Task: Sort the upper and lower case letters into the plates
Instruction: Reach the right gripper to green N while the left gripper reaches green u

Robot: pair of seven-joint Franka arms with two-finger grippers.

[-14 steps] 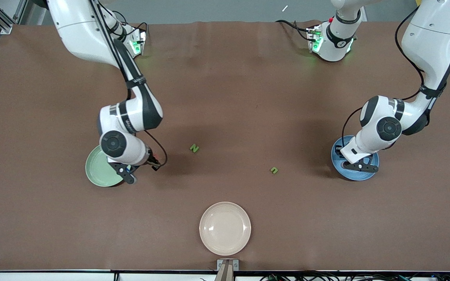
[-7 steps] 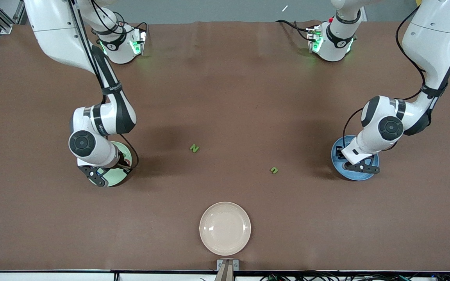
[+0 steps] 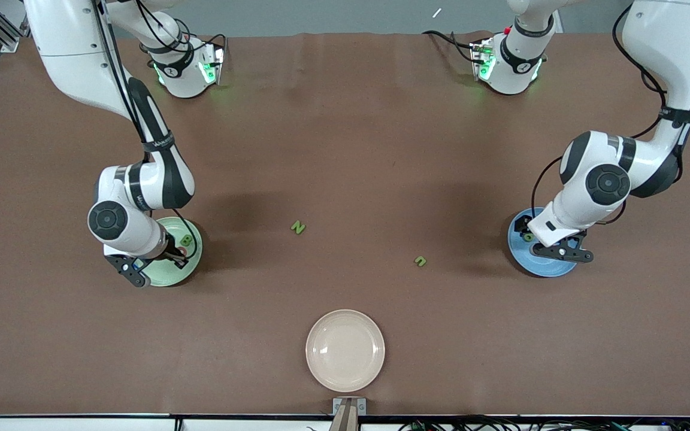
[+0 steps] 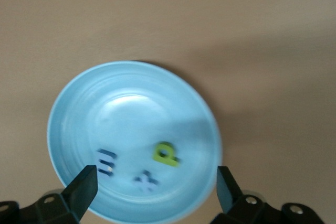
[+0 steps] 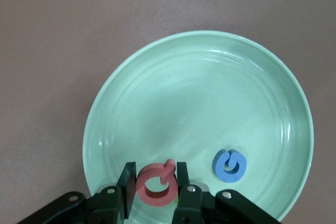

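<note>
My right gripper (image 5: 157,184) is shut on a red round letter (image 5: 156,184) and hangs low over the pale green plate (image 5: 210,93). A blue G (image 5: 229,165) lies in that plate. In the front view a green letter (image 3: 186,240) also shows on the green plate (image 3: 165,275), beside the right gripper (image 3: 168,257). My left gripper (image 4: 155,177) stands open and empty over the blue plate (image 4: 131,108). In that plate lie a green p (image 4: 165,153) and two dark blue letters (image 4: 106,161). A green N (image 3: 298,227) and a green n (image 3: 420,261) lie on the table between the plates.
A cream-beige plate (image 3: 345,350) sits near the table's front edge, nearer the front camera than both loose letters. The blue plate (image 3: 545,266) is at the left arm's end, under the left gripper (image 3: 560,254). Brown cloth covers the table.
The right arm swung toward its own end of the table, bringing the red letter over the green plate. The left gripper opened and a green letter now lies in the blue plate.
</note>
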